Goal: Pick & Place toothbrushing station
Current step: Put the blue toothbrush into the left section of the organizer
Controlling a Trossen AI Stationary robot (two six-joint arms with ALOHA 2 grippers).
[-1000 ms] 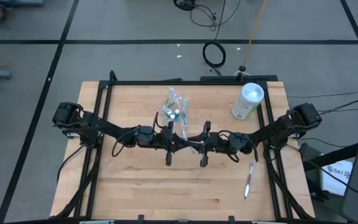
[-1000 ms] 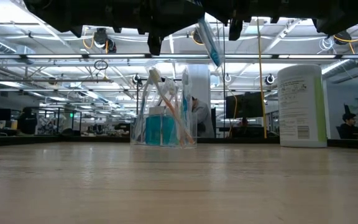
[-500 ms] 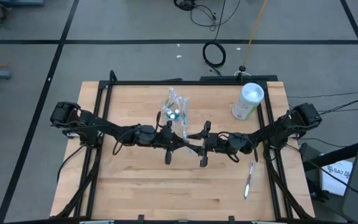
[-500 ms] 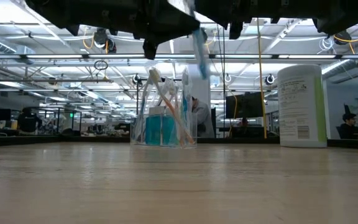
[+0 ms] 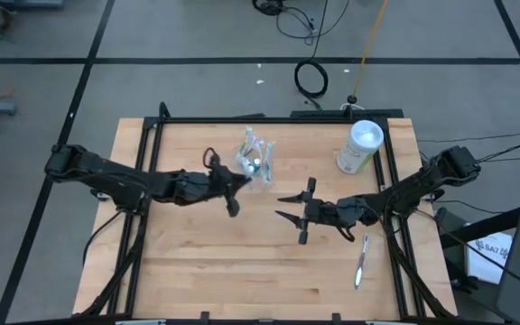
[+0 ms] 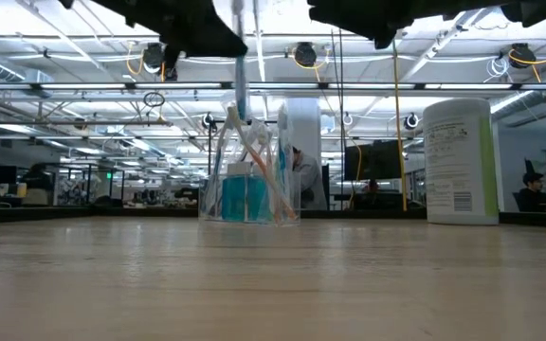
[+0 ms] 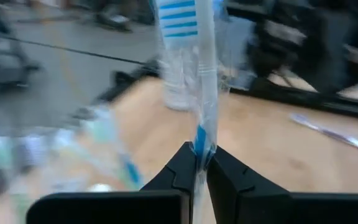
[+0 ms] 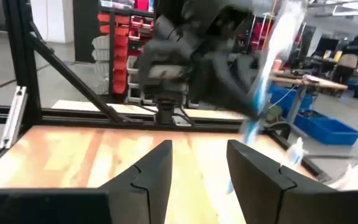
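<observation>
The clear plastic cup (image 5: 253, 163) stands on its base at the table's far middle, holding several toothbrushes and a teal tube; it also shows in the low view (image 6: 249, 189). My left gripper (image 5: 239, 184) is just left of the cup, shut on a wrapped blue-and-white toothbrush (image 6: 241, 66). My right gripper (image 5: 284, 207) is open and empty, right of the table's middle; its fingers show spread in its wrist view (image 8: 197, 168). Another toothbrush (image 5: 361, 262) lies flat near the table's right edge. My left gripper pinches the wrapped toothbrush's handle (image 7: 199, 138) between its two fingers. The fingers come about level from the table's left and lie across the brush. The brush hangs nearly upright, clear of the table, its lower end (image 6: 242, 109) at the tops of the cup's brushes.
A tall white canister (image 5: 360, 145) stands at the far right; it also shows in the low view (image 6: 461, 161). Black frame rails (image 5: 143, 171) run along the table's left, right and far edges. Bare wood (image 5: 242, 271) lies toward the near edge.
My left gripper has carried the toothbrush from the table's middle toward the far left, up to the cup. The brush has turned from tilted to nearly upright. My right gripper has stayed nearly in place.
</observation>
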